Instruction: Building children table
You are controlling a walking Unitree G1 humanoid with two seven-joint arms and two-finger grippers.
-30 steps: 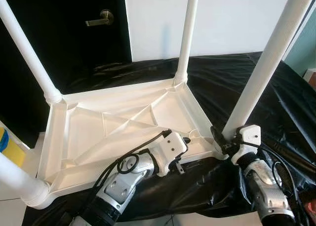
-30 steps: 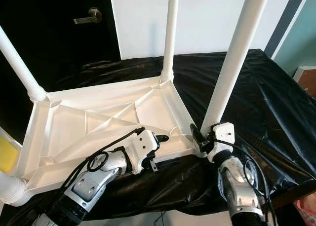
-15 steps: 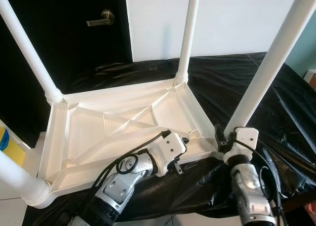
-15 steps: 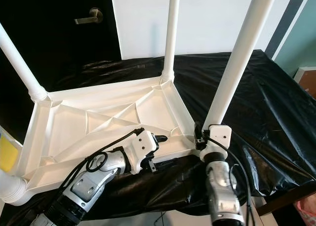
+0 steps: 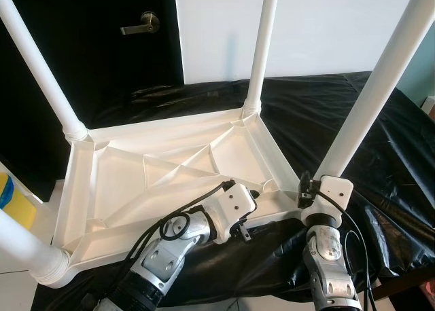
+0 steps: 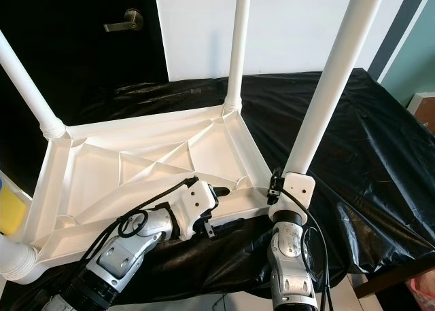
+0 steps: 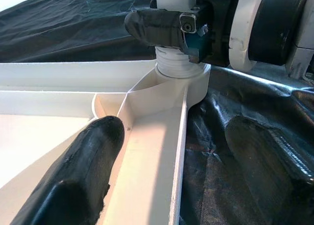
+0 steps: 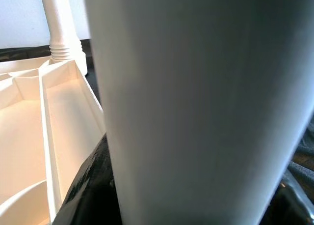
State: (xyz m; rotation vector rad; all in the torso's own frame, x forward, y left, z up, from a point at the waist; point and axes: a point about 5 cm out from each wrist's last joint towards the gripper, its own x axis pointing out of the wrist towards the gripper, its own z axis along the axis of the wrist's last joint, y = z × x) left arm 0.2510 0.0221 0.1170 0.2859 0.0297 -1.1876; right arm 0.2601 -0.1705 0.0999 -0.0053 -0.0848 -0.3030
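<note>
inverted white tabletop [image 5: 163, 182] lying on a black sheet [image 5: 380, 148], ribbed underside up, with four white legs rising from its corner sockets. the right gripper [image 5: 304, 189] is clamped round the base of the near right leg [image 5: 360, 107], just above its socket; in the left wrist view one black finger [image 7: 162, 26] of it wraps the leg directly over the threaded collar [image 7: 176, 68]. the leg's long axis runs up and away from this gripper, leaning slightly outward, so any turning or seating must act about that axis. the left gripper [image 7: 162, 176] sits just beside the same corner on the tabletop side, its fingers spread apart and holding nothing: one finger [image 7: 83, 166] hovers over the inside of the frame, the other [image 7: 265, 151] hovers outside above the sheet, and the tabletop's near edge rail passes between them. the socket lies straight ahead of the left gripper, along its fingers. judged step: tightening or seating the last leg, with the right gripper the one engaged and the left placed to steady the frame. the far legs [image 5: 262, 46] stand well apart from both grippers.
</note>
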